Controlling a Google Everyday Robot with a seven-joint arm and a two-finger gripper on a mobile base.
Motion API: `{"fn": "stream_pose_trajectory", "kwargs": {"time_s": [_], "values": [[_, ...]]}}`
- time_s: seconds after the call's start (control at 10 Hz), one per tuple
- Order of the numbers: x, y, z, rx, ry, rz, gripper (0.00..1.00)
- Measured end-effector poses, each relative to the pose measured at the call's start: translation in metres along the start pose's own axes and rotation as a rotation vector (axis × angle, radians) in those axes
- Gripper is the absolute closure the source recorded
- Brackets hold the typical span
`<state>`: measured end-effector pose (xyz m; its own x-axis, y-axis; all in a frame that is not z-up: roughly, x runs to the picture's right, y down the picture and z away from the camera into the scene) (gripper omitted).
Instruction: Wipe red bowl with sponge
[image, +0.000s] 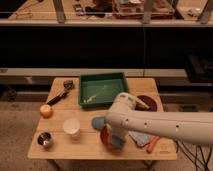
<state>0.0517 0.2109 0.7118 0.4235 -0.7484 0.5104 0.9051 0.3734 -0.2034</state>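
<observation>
The red bowl (104, 135) sits on the wooden table (90, 150) near its front edge, and my arm covers most of it. My gripper (116, 142) points down at the bowl's right side. It is shut on a pale blue sponge (118, 144) that rests against the bowl. The white arm comes in from the right and hides the gripper's upper part.
A green tray (102, 89) stands at the back middle. A blue pad (98, 122) lies left of the arm, and a grey-blue cloth (140, 138) and an orange item (152, 144) lie to its right. A dark plate (148, 103), white cup (71, 127), metal cup (45, 140), orange fruit (46, 110) and black brush (62, 93) are also there.
</observation>
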Motion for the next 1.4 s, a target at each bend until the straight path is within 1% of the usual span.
{"fn": "stream_pose_trajectory", "kwargs": {"time_s": [0.1,0.2,0.3,0.4,0.5,0.7,0.8,0.9,1.0,1.1,1.3,1.4], "values": [[0.006,-0.004,0.007,0.005,0.002,0.010,1.00],[0.010,-0.012,0.015,0.017,-0.004,0.014,1.00],[0.013,-0.019,0.019,0.031,-0.006,0.020,1.00],[0.014,-0.026,0.022,0.047,-0.013,0.023,1.00],[0.013,-0.039,0.025,0.069,-0.017,0.017,1.00],[0.006,-0.066,0.021,0.116,-0.017,-0.011,1.00],[0.003,-0.078,0.015,0.144,-0.015,-0.045,1.00],[-0.003,-0.082,0.011,0.159,-0.036,-0.073,1.00],[-0.011,-0.082,0.011,0.157,-0.057,-0.106,1.00],[-0.025,-0.082,0.011,0.147,-0.087,-0.142,1.00],[-0.042,-0.064,0.011,0.106,-0.128,-0.168,1.00],[-0.045,-0.053,0.011,0.087,-0.134,-0.167,1.00]]}}
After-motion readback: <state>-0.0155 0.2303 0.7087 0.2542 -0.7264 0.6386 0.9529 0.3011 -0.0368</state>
